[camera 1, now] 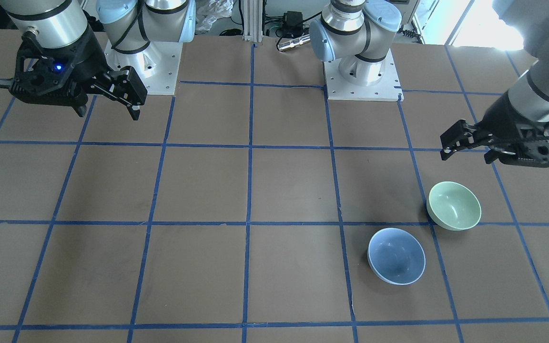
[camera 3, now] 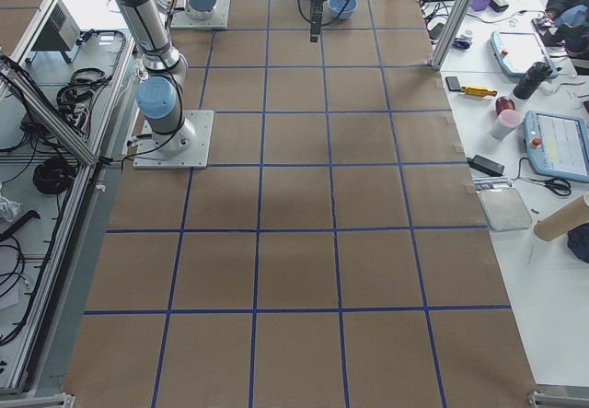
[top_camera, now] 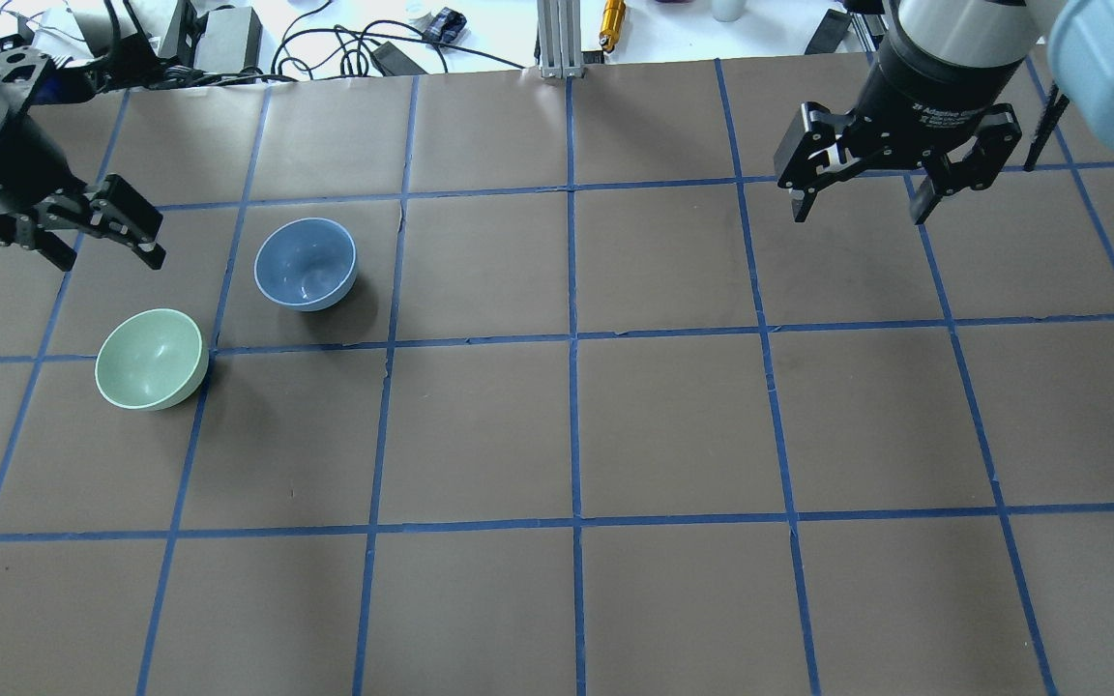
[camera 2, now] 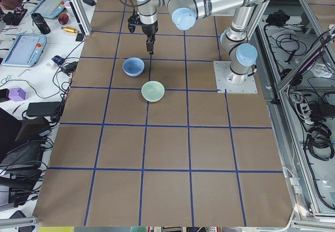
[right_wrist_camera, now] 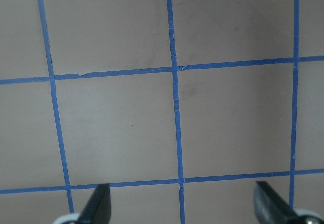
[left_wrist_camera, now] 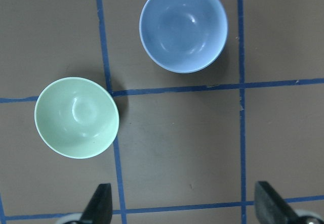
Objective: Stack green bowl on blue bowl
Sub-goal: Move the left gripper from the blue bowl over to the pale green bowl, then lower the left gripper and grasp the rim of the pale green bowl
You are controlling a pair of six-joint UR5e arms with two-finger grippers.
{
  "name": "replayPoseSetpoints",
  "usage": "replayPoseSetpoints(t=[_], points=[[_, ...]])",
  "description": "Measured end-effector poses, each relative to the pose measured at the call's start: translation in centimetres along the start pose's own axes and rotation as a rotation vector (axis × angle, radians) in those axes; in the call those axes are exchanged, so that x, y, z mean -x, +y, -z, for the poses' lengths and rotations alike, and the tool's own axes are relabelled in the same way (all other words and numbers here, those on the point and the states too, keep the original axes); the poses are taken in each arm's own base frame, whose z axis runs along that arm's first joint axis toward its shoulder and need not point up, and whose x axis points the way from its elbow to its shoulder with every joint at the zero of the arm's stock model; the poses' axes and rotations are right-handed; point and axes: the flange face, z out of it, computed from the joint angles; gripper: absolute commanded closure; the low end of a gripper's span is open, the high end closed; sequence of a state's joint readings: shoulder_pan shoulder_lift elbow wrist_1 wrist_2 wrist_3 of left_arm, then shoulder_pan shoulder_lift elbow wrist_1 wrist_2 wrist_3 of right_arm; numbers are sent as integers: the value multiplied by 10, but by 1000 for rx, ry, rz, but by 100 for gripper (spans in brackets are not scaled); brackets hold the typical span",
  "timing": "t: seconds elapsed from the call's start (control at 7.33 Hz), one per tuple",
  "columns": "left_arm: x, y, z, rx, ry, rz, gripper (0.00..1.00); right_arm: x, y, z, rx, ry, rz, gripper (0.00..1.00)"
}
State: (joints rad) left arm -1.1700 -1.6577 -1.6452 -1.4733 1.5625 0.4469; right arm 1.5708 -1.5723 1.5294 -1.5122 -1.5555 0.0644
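Observation:
The green bowl [top_camera: 151, 359] stands upright on the brown table on my left side. The blue bowl [top_camera: 306, 263] stands upright a short way from it, farther forward and toward the middle, and the two do not touch. Both show in the front view, green bowl [camera 1: 453, 206] and blue bowl [camera 1: 396, 256], and in the left wrist view, green bowl [left_wrist_camera: 77, 117] and blue bowl [left_wrist_camera: 183, 27]. My left gripper [top_camera: 110, 259] is open and empty, above the table just beyond the green bowl. My right gripper [top_camera: 859, 215] is open and empty, far off on the right side.
The table [top_camera: 576, 425] is brown with a blue tape grid. The two arm bases [camera 1: 362, 71] stand at my edge. Cables and small devices [top_camera: 344, 39] lie past the far edge. The right wrist view shows only bare table [right_wrist_camera: 121, 123].

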Motion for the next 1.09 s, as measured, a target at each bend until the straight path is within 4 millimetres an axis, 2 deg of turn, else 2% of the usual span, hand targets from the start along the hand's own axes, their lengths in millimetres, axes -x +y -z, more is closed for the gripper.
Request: replayPoseSetpoints(t=[0.41,0.68,0.82,1.09], points=[[87,-5,-51,12,17,5,0,0,0,0,1,0,0,0],[133,-12,-89,12,29,-1,0,0,0,0,1,0,0,0],[146,-16,-109,16,34,-6,0,0,0,0,0,0,0,0],[160,-15,-151,2,25,-9,2,0,0,0,0,0,0,0]])
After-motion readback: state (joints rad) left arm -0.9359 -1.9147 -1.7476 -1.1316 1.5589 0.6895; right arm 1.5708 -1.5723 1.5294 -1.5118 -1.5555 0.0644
